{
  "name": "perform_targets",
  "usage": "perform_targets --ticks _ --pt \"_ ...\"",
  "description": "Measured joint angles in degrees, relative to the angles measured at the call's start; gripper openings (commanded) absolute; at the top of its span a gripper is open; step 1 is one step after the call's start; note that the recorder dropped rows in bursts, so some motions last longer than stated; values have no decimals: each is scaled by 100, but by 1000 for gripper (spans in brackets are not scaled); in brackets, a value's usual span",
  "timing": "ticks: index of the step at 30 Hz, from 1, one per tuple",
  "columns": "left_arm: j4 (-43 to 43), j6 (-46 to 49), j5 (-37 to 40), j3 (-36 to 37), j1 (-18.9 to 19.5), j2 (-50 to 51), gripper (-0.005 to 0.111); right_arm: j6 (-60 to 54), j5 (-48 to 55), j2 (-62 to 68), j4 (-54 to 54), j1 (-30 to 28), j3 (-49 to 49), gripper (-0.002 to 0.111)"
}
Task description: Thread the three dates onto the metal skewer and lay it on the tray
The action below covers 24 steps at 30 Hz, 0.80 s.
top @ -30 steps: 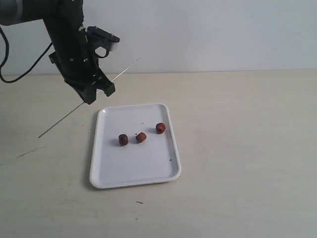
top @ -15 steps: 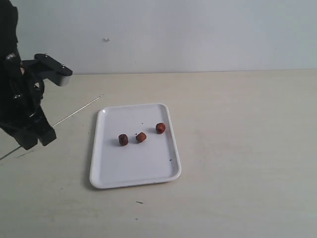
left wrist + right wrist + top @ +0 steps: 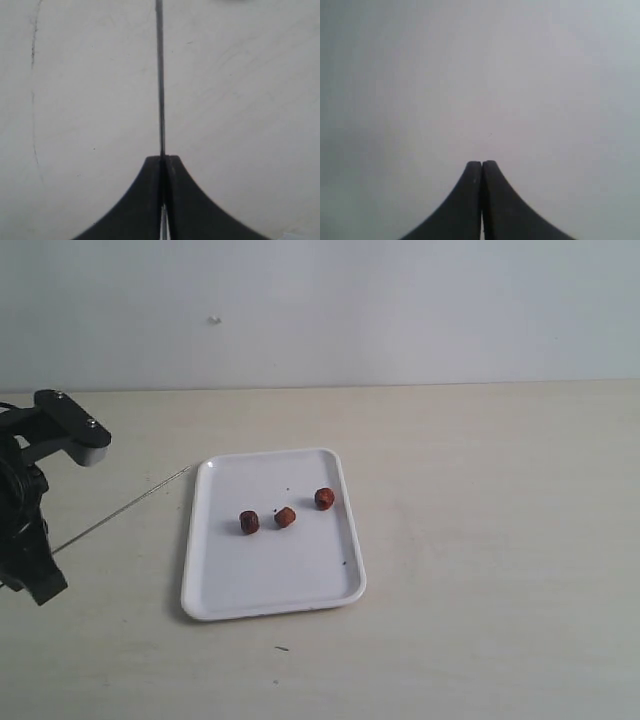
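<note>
Over at the left edge of the table (image 3: 480, 540), the left gripper (image 3: 40, 588) is pinched tight on the metal skewer (image 3: 120, 510). The wrist view backs that up: the two black fingers (image 3: 145, 200) meet with the thin rod clamped between them, running straight out ahead over the pale tabletop. From the exterior view the skewer slants away from the gripper toward the tray (image 3: 270, 585), its free tip just beside the tray's far left corner. It carries nothing along its length. On the tray, the three dates (image 3: 285, 517) lie loose in a slanting row across the middle. Two sit close together but apart, and the third is a little further off, nearer the right rim. A couple of dark specks (image 3: 344, 562) dot the white surface. The right gripper (image 3: 482, 162) is out of the exterior view. Its own camera shows the jaws pressed together on nothing, facing a blank pale background.
</note>
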Motion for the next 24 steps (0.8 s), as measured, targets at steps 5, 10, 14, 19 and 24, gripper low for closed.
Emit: perform_targets --ticks 5,10,14,19,24 --pt "193 26 -107 223 0 -80 0 245 249 2112 -2213 0 -1590 0" --pt "455 37 -259 258 0 -121 0 2349 43 4195 -6265 0 -3024 4" --pt "687 144 -421 258 0 -130 0 3820 -933 5775 -8442 62 -4101 8" --pt "899 308 -511 258 0 -130 0 4145 -852 7306 -8901 614 -5017 8" --pt "912 316 -465 258 0 -130 0 3182 435 8334 -8974 1379 -5608 8"
